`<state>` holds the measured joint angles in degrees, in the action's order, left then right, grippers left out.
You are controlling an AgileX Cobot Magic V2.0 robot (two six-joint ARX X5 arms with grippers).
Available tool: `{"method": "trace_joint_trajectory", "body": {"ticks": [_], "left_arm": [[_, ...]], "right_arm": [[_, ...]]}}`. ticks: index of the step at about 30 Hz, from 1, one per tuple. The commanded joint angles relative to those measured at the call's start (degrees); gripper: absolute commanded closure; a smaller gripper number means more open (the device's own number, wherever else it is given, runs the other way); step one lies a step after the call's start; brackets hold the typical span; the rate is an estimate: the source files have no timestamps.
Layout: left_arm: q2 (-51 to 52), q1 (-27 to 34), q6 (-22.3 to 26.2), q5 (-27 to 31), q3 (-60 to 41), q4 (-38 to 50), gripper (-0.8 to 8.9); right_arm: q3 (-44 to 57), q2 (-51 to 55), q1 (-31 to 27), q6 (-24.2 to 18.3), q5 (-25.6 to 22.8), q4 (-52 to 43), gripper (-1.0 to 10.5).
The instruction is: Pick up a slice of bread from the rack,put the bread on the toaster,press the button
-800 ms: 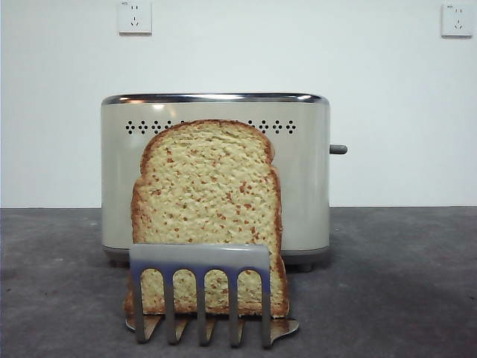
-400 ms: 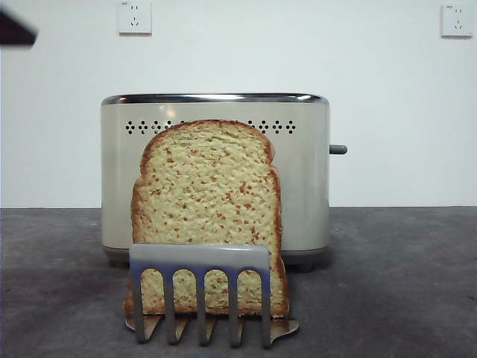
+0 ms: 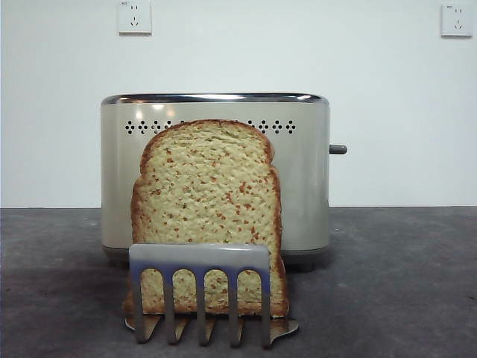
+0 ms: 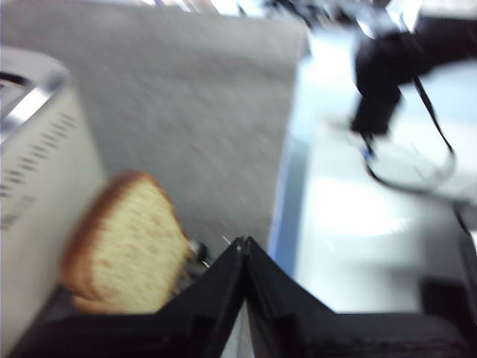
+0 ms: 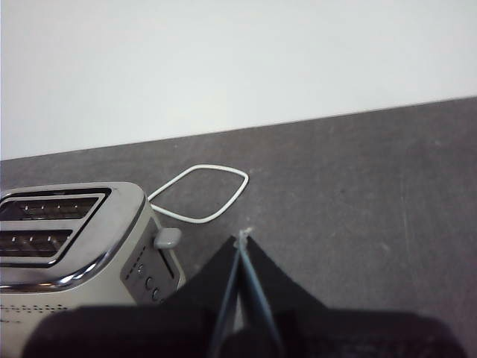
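**Both grippers closed and empty; bread in the rack before the toaster**

While neither arm appears in the front view, the wrist views show each gripper in turn. The left gripper [image 4: 242, 242] has its two black jaws pressed together to a point, holding nothing; its view is blurred. Just beside those jaws in that view stands the slice of bread [image 4: 127, 257], brown crust round a pale speckled crumb, with the toaster [image 4: 41, 186] next to it. The right gripper [image 5: 242, 239] likewise has its jaws closed tip to tip and holds nothing. It hangs above the dark table [image 5: 358, 186] off the toaster's narrow end, near the button [image 5: 167, 239], a grey knob projecting from that end, but apart from it. A white cable [image 5: 216, 190] lies looped on the table beyond the toaster, whose two top slots [image 5: 45, 224] are empty.

From the front, the slice stands upright in the rack [image 3: 199, 287], its lower part behind the arched steel dividers, its rounded top overlapping the toaster's cream face. The rack stands in front of the toaster. Two white wall sockets [image 3: 135, 16] sit high on the wall.
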<state>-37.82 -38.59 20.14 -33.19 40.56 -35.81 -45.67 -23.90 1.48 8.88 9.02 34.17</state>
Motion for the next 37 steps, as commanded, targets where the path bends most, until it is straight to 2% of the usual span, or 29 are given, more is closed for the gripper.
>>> {"method": "trace_joint_trajectory", "body": {"ticks": [1, 9, 13, 16, 23, 30, 32, 36, 37], "left_arm": [[-4.39, -2.67, 8.11, 0.57, 4.39, -5.09, 8.22], [-16.06, -7.28, 9.49, 10.21, 17.77, -10.54, 8.23], [-21.38, -7.26, 12.81, 15.69, 23.91, -13.90, 8.23], [-25.88, -7.13, 16.15, 20.02, 28.96, -18.05, 8.22], [-37.86, -7.10, 15.98, 20.79, 40.85, -28.96, 8.22], [-45.62, -7.10, 15.91, 20.87, 45.55, -30.56, 8.03], [-46.90, -7.13, 15.89, 21.77, 45.55, -30.58, 7.12], [-49.05, -7.41, 15.87, 24.59, 45.55, -30.18, 3.92], [-49.40, -7.54, 15.80, 24.81, 45.55, -29.90, 3.40]], "right_arm": [[-2.67, -1.16, 0.07, 1.57, 0.81, 1.95, 9.5], [-5.75, -2.58, 0.07, 1.57, 8.94, 5.18, 9.5], [-5.75, -2.58, 0.07, 1.57, 11.21, 6.36, 9.5], [-5.75, -2.58, 0.07, 1.31, 11.21, 7.76, 9.5], [-5.75, -2.58, 0.07, 0.90, 13.25, 8.37, 9.5], [-5.75, -2.58, 0.07, 0.90, 15.10, 8.85, 9.5], [-5.75, -2.58, 0.07, 0.74, 15.06, 9.62, 9.5], [-5.75, -2.58, 0.07, -0.46, 15.06, 11.19, 9.5], [-5.75, -2.58, 0.07, -0.57, 15.06, 11.37, 9.5]]}}
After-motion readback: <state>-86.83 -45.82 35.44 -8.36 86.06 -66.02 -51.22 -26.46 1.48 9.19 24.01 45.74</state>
